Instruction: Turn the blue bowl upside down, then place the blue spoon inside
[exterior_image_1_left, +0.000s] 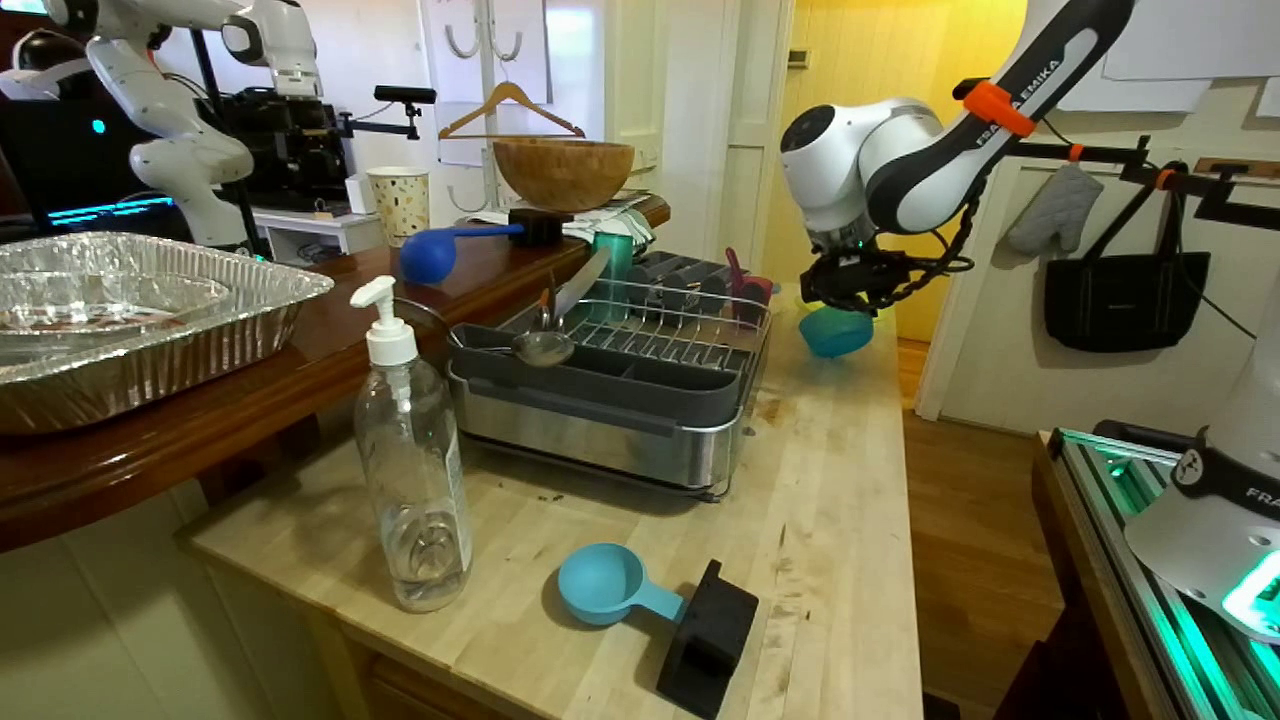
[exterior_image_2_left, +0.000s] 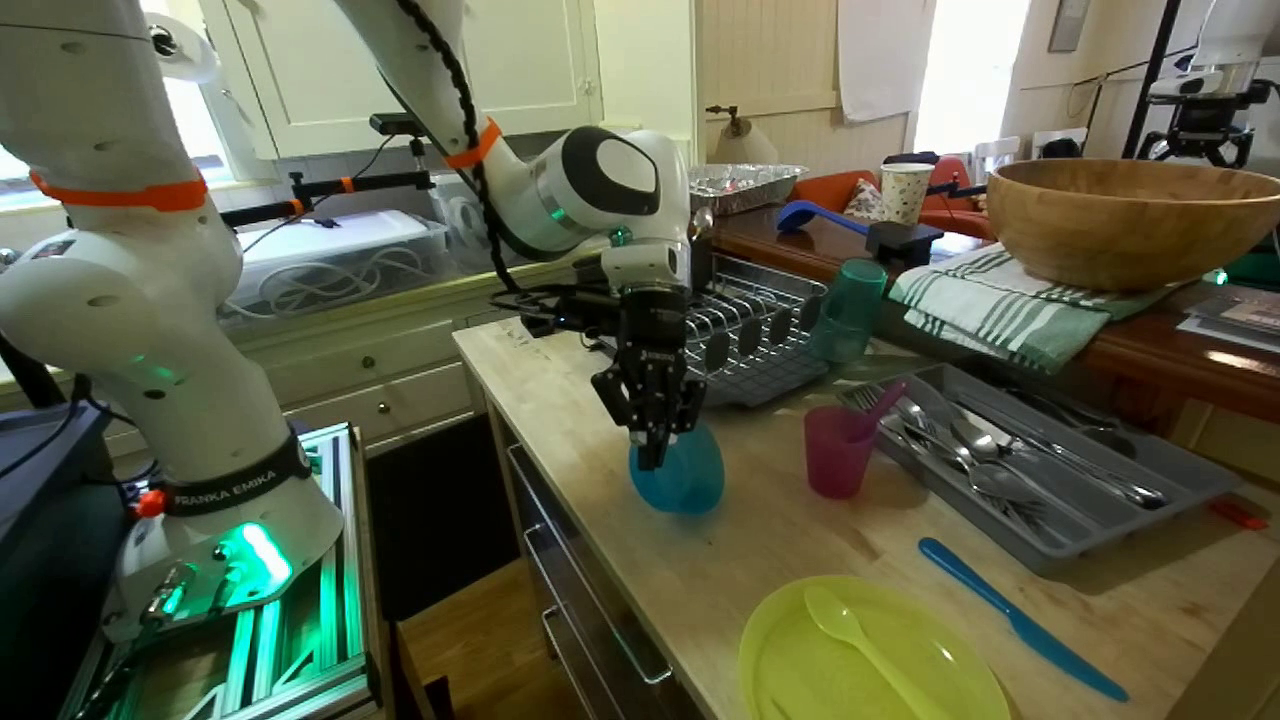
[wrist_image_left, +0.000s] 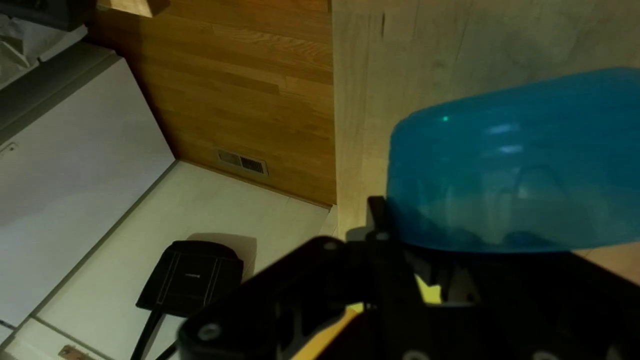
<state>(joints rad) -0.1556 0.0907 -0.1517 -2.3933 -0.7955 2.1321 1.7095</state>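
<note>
The translucent blue bowl (exterior_image_1_left: 836, 332) is held on its side over the counter at the far end in an exterior view. It also shows in an exterior view (exterior_image_2_left: 688, 480) and fills the right of the wrist view (wrist_image_left: 520, 165). My gripper (exterior_image_2_left: 652, 455) points down with its fingers close together on the bowl's rim. In the wrist view the dark fingers (wrist_image_left: 382, 215) meet the bowl's near edge; one fingertip is hidden behind it. No blue spoon can be made out surely. A light-blue scoop (exterior_image_1_left: 603, 583) lies at the counter's near end, and a dark-blue ladle (exterior_image_1_left: 428, 256) rests on the brown ledge.
A yellow-green plate (exterior_image_2_left: 785, 640) with a yellow spoon (exterior_image_2_left: 865, 640), a blue knife (exterior_image_2_left: 1020, 622), a pink cup (exterior_image_2_left: 838, 460) and a grey cutlery tray (exterior_image_2_left: 1130, 533) are on the counter. A dish rack (exterior_image_1_left: 600, 455) and a pump bottle (exterior_image_1_left: 420, 520) stand further along.
</note>
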